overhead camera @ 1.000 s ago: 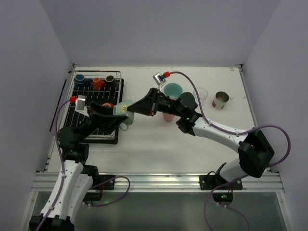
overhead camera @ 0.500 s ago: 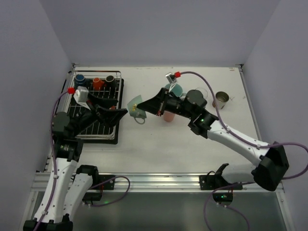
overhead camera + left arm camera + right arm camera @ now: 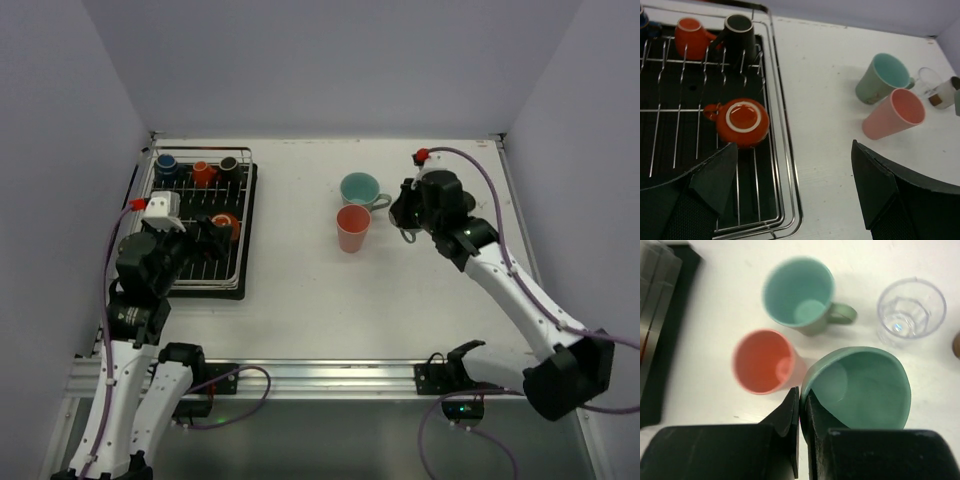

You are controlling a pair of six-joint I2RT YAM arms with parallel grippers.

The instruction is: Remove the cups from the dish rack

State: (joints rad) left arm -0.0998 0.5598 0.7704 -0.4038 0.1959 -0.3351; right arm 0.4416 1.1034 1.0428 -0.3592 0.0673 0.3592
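Glossy round teal mug [image 3: 860, 385], rim pinched between right fingers [image 3: 787, 412].

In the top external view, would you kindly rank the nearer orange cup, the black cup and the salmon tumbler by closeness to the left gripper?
1. Nearer orange cup, in the dish rack just beyond the left gripper.
2. Black cup, rack's far row.
3. Salmon tumbler, on the table to the right.

Two robot arms: left gripper [image 3: 793, 150] open, right gripper [image 3: 800, 395] pinched.
The left arm is folded close to its base, wrist aimed forward, jaws spread wide. The right arm stretches far out, wrist tilted to the left, jaws almost together, clamping the rim of a teal mug [image 3: 860, 385].
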